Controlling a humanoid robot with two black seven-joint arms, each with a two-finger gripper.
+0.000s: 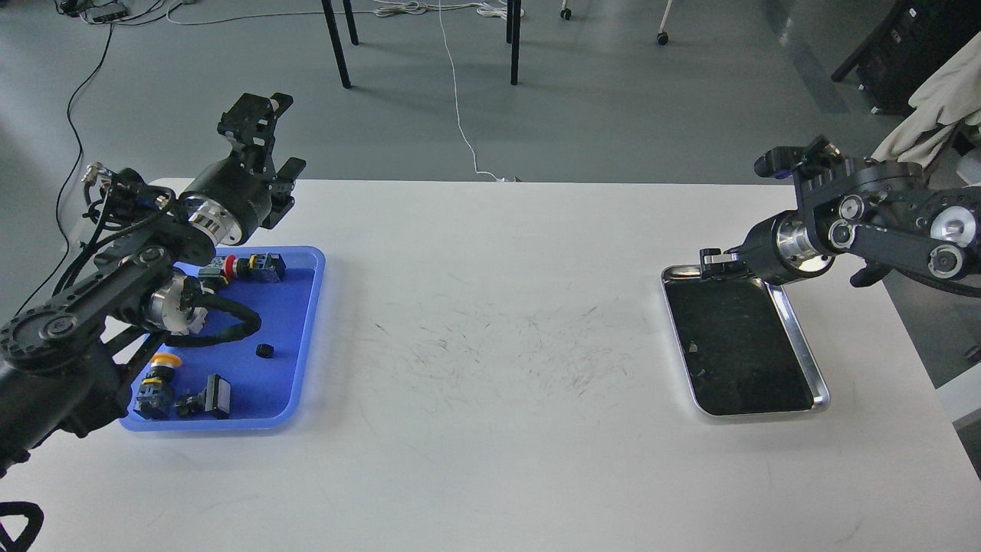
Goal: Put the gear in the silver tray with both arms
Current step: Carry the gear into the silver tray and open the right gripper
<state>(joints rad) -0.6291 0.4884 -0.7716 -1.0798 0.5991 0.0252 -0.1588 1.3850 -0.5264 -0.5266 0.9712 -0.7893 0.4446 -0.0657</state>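
My two arms are black. My left arm (115, 261) has a shiny silver ring and looping black cables. My right arm (881, 230) has round silver discs.

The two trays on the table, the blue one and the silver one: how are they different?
The blue tray is matte plastic on the left; the silver tray is shiny metal with a dark reflective bottom, on the right. The blue tray holds push-button switches and a small black gear; the silver tray holds no parts. Both are rectangular with rounded corners and raised rims, and lie flat on the white table.
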